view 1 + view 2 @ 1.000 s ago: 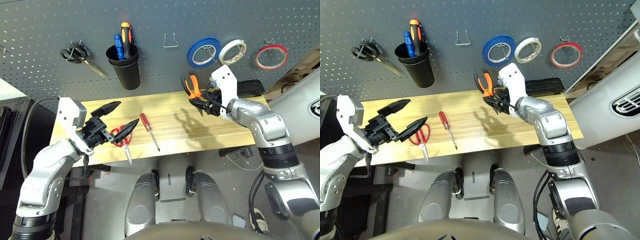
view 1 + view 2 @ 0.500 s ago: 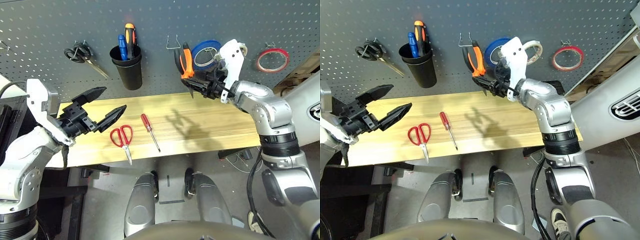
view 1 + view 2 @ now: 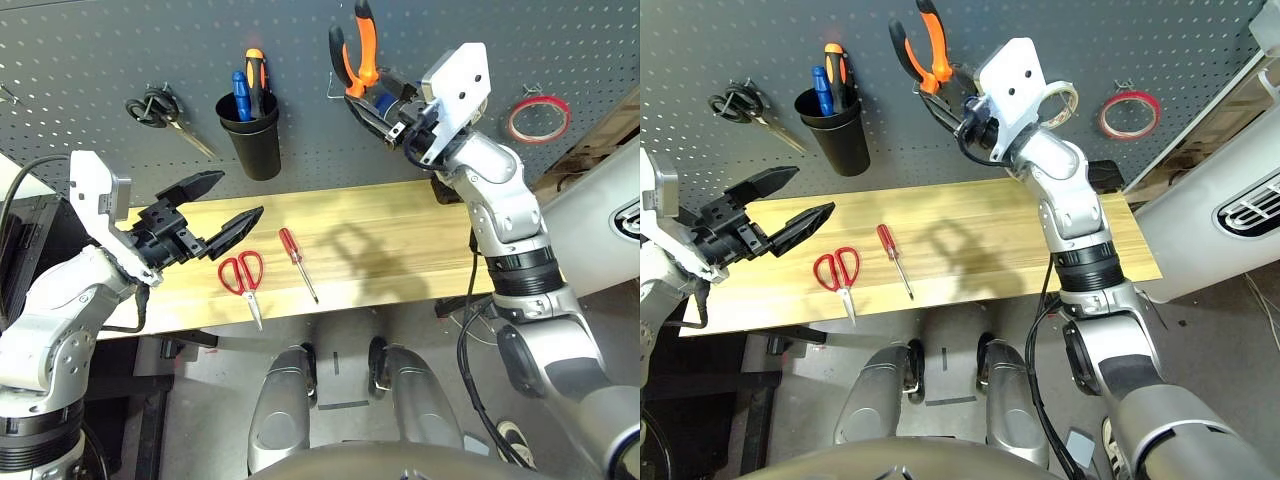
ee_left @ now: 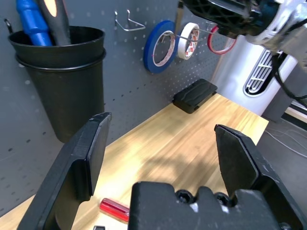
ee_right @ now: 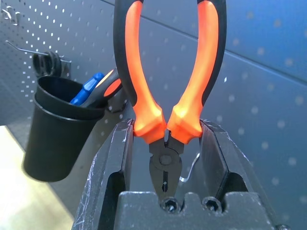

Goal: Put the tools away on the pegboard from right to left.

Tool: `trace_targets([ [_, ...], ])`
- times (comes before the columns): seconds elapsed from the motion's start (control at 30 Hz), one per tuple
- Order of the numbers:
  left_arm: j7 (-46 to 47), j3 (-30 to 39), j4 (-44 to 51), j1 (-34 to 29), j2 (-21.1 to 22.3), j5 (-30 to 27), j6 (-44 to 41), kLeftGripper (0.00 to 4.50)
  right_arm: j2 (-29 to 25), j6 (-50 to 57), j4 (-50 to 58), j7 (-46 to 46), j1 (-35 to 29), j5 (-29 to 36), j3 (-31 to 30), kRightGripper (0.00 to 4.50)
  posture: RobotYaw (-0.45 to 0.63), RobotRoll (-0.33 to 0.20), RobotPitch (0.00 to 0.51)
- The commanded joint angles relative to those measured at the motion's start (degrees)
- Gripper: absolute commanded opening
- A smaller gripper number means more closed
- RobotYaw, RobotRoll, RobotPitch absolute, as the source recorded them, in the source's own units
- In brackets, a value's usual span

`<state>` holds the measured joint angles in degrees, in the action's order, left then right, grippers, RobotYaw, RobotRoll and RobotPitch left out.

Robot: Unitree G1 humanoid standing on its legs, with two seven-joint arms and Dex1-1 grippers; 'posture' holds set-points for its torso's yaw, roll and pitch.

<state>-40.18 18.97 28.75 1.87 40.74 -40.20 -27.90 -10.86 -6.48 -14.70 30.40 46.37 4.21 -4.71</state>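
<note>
The right pincer (image 5: pixel 167 128), closed on the orange-and-black pliers (image 5: pixel 166 117), has risen higher against the pegboard (image 3: pixel 300 150), near the wire hook, so hanging seems next. The left pincer (image 3: pixel 236 208) stands wide above the surface (image 3: pixel 400 215).

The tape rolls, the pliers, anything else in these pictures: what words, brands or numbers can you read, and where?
None readable.
White tape roll: red print inside the ring, too small to read.
Blue tape roll: marks inside, too small.
</note>
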Motion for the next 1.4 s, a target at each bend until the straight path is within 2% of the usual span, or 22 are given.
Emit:
trace_targets([
  [0.03,0.0,-1.2,0.9,0.1,0.0,0.0,-0.7,4.5,1.4,-8.2,-7.0,-3.5,4.3,-3.3,-0.5,2.13,0.12,0.0,0.123],
  [0.3,0.1,-1.8,1.5,-0.5,-0.2,-0.1,-1.2,4.5,3.5,-17.2,-21.5,-7.7,11.2,-6.2,-0.2,2.13,0.12,0.0,0.134],
  [0.53,0.5,-2.8,2.6,-0.9,-0.7,-0.2,-1.7,4.5,4.6,-20.8,-29.4,-9.6,14.1,-6.8,0.1,2.13,0.13,0.0,0.148],
  [0.87,1.1,-2.9,4.5,-1.9,-1.0,-1.0,-3.1,4.5,5.3,-22.3,-32.0,-11.0,15.9,-6.4,0.6,2.13,0.13,0.0,0.172],
  [1.03,1.2,-3.6,4.3,-1.1,-1.3,-1.1,-3.5,4.5,6.0,-20.9,-33.8,-11.2,17.0,-4.1,2.6,2.13,0.13,0.0,0.186],
  [1.4,1.0,-5.8,4.8,-0.2,-1.9,-1.6,-4.6,4.5,6.9,-21.6,-38.1,-12.5,20.1,-3.1,4.9,2.13,0.13,0.0,0.272],
])
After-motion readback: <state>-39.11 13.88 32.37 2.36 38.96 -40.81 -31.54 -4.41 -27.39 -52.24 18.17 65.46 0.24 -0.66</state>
